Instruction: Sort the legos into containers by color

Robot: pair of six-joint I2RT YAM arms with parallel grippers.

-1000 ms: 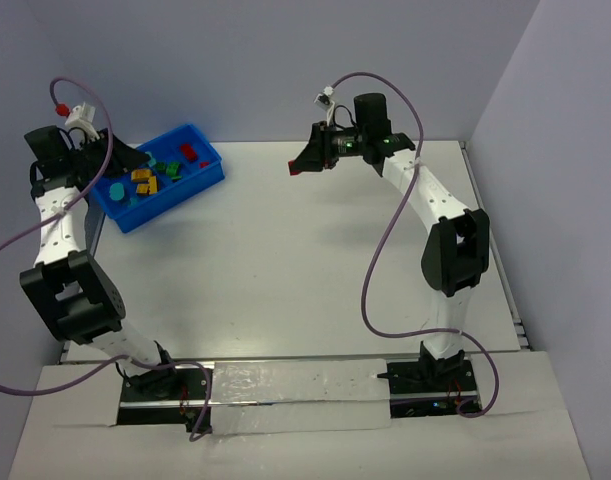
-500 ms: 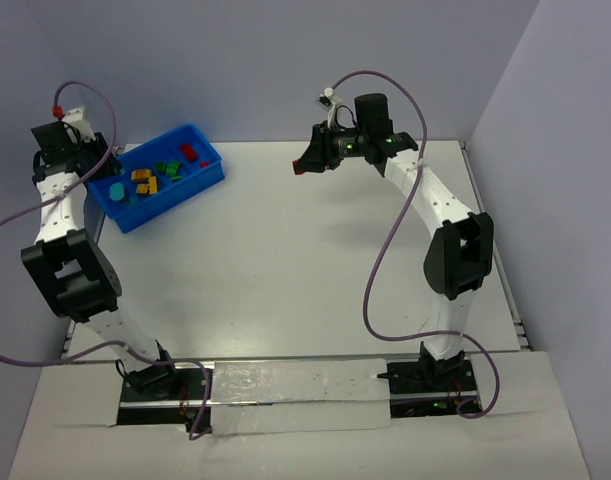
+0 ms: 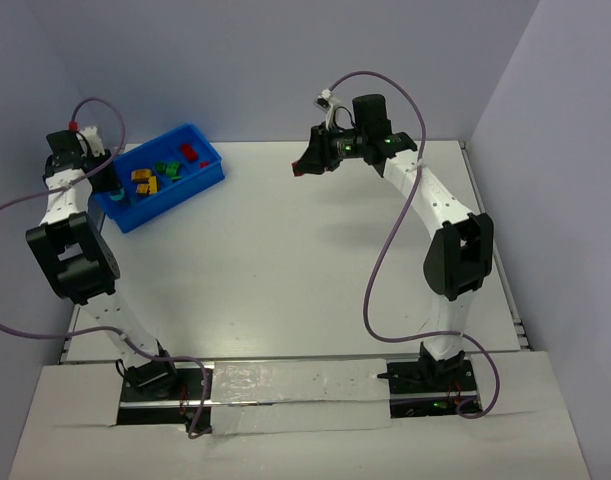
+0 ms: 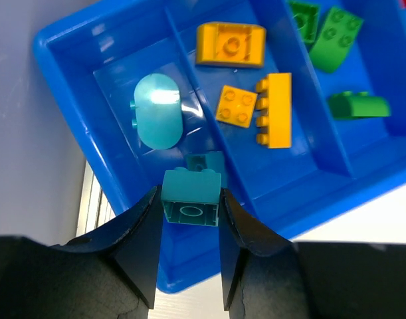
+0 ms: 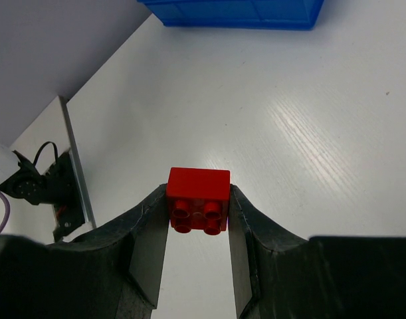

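Observation:
The blue bin [image 3: 213, 171] stands at the table's back left; it also shows in the left wrist view [image 4: 70, 46]. My left gripper [image 4: 189, 206] is shut on a teal brick [image 4: 191, 198], held above the bin's leftmost compartment, where a rounded teal piece [image 4: 157, 110] lies. Yellow bricks [image 4: 272, 109] fill the compartment beside it and green bricks [image 4: 335, 46] the one after. My right gripper [image 5: 197, 203] is shut on a red brick [image 5: 198, 190], held high over the table's back middle [image 3: 303, 166], well right of the bin.
Red pieces [image 3: 189, 152] lie in the bin's far compartment. The grey wall runs close behind the bin. The bin's near wall [image 5: 236, 13] shows at the top of the right wrist view. A purple cable [image 3: 380, 260] hangs beside the right arm.
My left gripper has swung from the bin's far left side to above its left end, still holding the teal brick. My right gripper with the red brick has barely moved.

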